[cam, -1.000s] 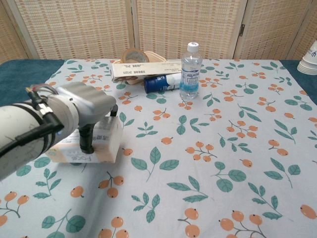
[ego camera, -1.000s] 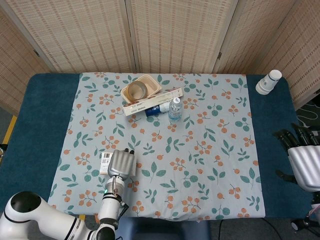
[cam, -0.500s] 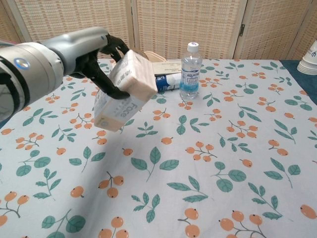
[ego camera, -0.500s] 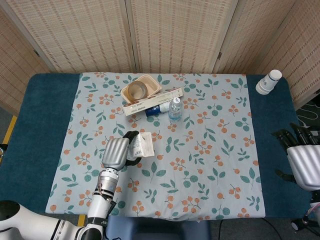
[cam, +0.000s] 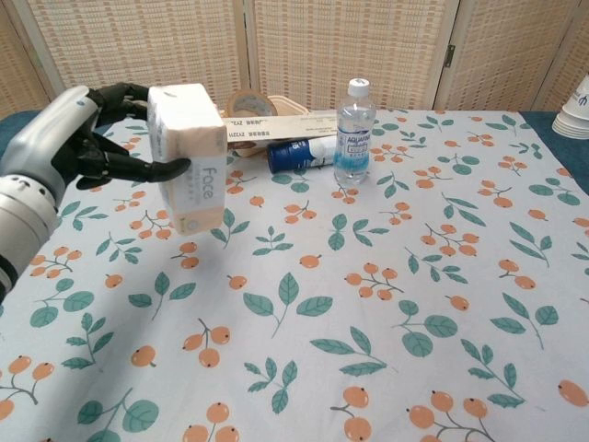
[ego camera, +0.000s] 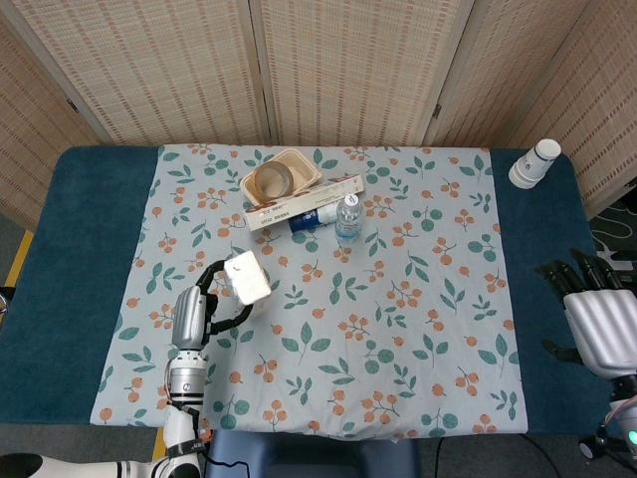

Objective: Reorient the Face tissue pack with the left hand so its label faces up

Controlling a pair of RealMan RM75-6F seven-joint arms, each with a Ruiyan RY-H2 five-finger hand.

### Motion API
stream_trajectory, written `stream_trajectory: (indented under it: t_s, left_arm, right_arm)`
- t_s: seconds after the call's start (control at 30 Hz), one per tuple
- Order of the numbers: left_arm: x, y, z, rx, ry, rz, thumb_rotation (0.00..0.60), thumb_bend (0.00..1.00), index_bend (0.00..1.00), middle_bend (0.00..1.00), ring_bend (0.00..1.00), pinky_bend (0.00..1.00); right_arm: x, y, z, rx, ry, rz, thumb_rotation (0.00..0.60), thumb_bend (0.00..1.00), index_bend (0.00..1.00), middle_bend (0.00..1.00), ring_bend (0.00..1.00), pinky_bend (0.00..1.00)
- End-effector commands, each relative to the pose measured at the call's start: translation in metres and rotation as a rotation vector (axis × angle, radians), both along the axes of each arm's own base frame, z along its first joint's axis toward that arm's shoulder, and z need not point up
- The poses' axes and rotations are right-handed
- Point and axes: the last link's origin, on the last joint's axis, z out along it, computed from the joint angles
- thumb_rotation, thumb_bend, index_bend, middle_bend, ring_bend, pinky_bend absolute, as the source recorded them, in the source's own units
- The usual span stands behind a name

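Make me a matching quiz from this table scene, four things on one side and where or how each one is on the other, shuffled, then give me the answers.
Things:
1. Face tissue pack
2. water bottle
3. paper cups
4. tape roll

Places or states:
A. stacked upside down on the bare blue table edge
B. lying inside a shallow tray
C. held off the table by the left hand
D. standing upright on the floral cloth

Pairs: 1-C, 2-D, 3-A, 4-B

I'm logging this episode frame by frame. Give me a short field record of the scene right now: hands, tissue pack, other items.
left hand: holds the tissue pack above the cloth
tissue pack: upright on end, "Face" print toward the chest camera
right hand: fingers spread, holding nothing, at the table's right edge
water bottle: standing, capped
blue can: lying beside the bottle
paper cups: far right corner
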Motion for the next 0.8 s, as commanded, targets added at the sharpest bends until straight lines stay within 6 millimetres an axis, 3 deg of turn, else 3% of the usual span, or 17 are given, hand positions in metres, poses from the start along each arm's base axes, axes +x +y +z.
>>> stream_trajectory:
  t_s: [0.03,0.53,0.8]
  left_arm:
    - [-0.011,-0.011,-0.015,-0.003,-0.014,0.009,0.6,0.24,0.36,0.45,1.0,1.0]
    - [-0.028,-0.007,-0.031,-0.041,-0.079,0.071,0.6,0.25,0.34,0.43,1.0,1.0]
    - [-0.026,-0.014,-0.044,-0.145,-0.129,-0.022,0.6,0.25,0.33,0.42,1.0,1.0]
  right_arm:
    - [0.0,-0.001,-0.002,0.006,0.001,-0.004,0.6,0.07,0.2,0.17,0.01,0.09]
    - [-0.001,-0.002,-0.005,0.008,0.013,-0.01,0.6,0.07,0.19,0.17,0.01,0.09]
    - [-0.002,-0.004,-0.008,0.011,0.024,-0.015,0.6,0.07,0.19,0.17,0.01,0.09]
